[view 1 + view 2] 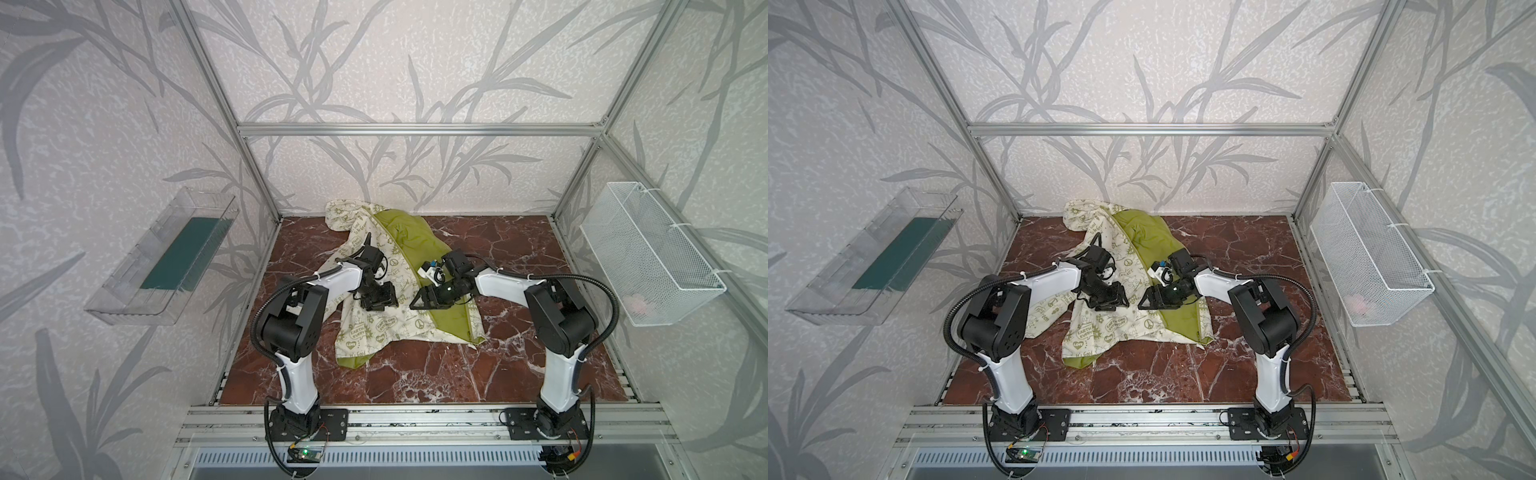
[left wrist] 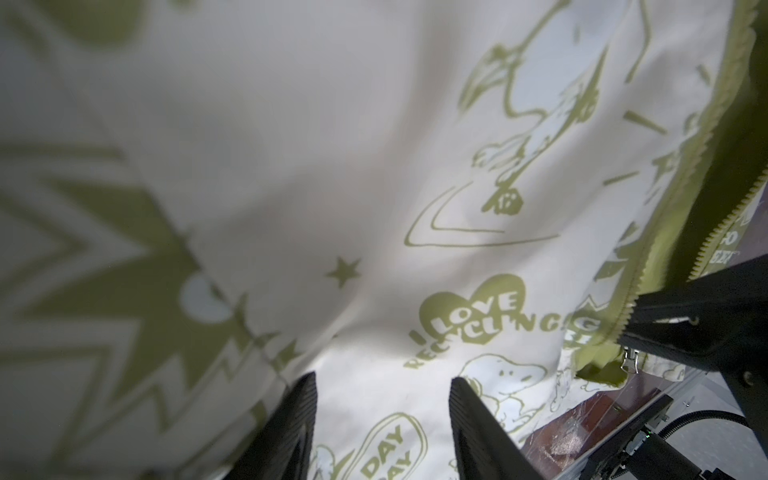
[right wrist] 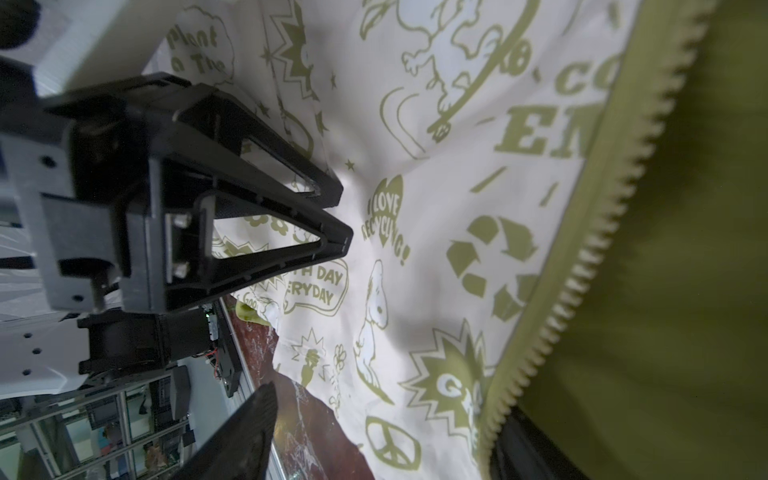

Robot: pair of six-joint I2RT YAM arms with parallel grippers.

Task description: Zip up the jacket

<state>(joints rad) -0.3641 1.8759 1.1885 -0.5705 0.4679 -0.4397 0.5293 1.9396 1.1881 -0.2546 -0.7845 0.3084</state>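
The jacket [image 1: 376, 332] lies spread on the red marble table, cream printed side up, with its lime lining [image 1: 399, 232] laid open. Both top views show it. My left gripper [image 2: 382, 399] is open and hovers low over the cream front panel [image 2: 374, 187], with nothing between its fingers [image 2: 299, 415]. My right gripper [image 3: 382, 436] is open and straddles the toothed zipper edge [image 3: 602, 249]. One of its fingers [image 3: 249, 432] is over the table, and the other is dark, partly hidden behind the zipper strip. A small metal zipper pull [image 2: 631, 360] hangs by the right gripper [image 1: 415, 303].
The marble table [image 1: 457, 365] has bare surface in front of the jacket and to its right. A clear plastic bin [image 1: 166, 257] hangs on the left wall. A white wire basket [image 1: 648, 253] hangs on the right wall. Aluminium frame posts stand at the back corners.
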